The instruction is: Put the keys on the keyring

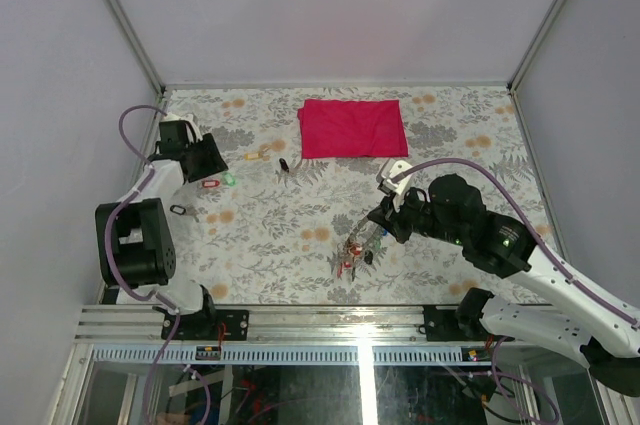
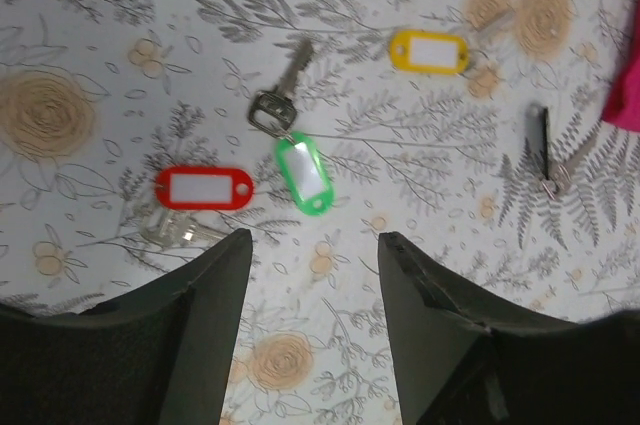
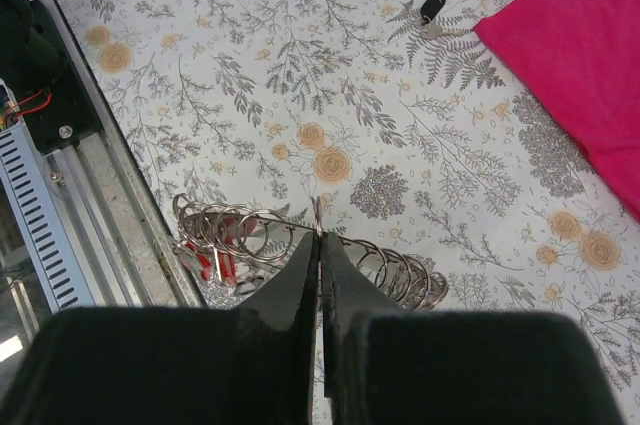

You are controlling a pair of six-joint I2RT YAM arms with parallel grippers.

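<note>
**Keyring** (image 3: pixel 240 235): lower centre of the right wrist view, near the rail, with small rings and red tags already threaded on it. We find the right gripper (image 3: pixel 319 245) pinched on its wire, fingers together.

**Keys** (image 2: pixel 270 110): loose at the centre of the left wrist view.
- Red-tagged key (image 2: pixel 203 188).
- Green-tagged key (image 2: pixel 303 173), just beside the red one.
- Yellow-tagged key (image 2: pixel 429 52), at upper right.

**Left gripper** (image 2: pixel 314 245): fingers apart, empty, hanging just below the green tag.

**Handling note:** we would descend straddling one tag only, close on the flat plastic, and leave its neighbour undisturbed.
</note>
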